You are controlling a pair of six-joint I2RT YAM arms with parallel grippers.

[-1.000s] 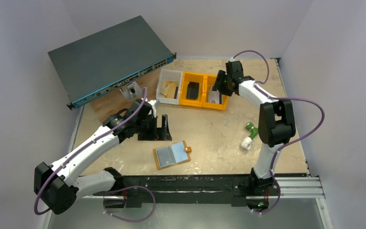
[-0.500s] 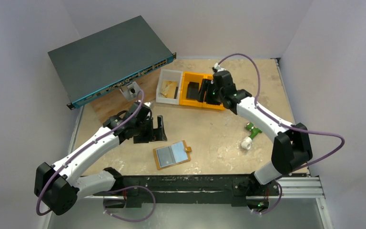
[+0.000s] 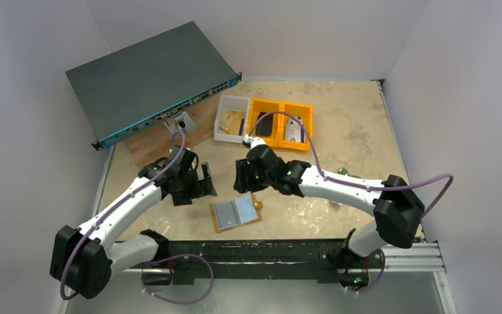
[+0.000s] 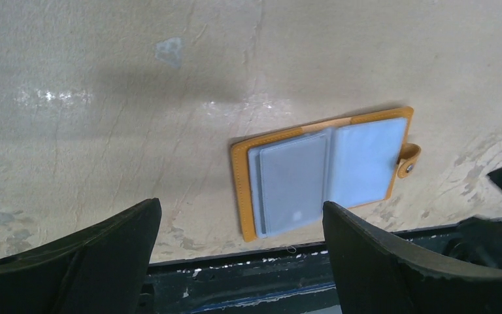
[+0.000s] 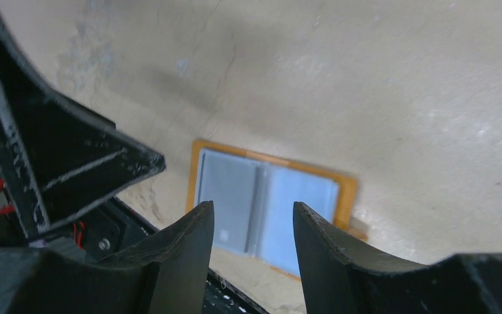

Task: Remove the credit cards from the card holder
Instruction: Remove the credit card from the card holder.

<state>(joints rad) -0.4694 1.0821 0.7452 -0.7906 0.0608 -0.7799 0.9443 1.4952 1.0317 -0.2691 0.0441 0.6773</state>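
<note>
The left end effector (image 3: 201,185) stood spread wide and empty just left of the card holder (image 3: 236,212), and the right end effector (image 3: 241,176) hovered just beyond it, jaws partly parted with nothing between them. The card holder lay open and flat near the front edge of the bench (image 3: 340,131), its long axis running left to right on a slight slant and its snap tab at the right end. A second earlier the right end effector had been over the orange bins (image 3: 281,127); the card holder had not shifted.

Tan card holder (image 3: 236,212) lies open and flat
</note>
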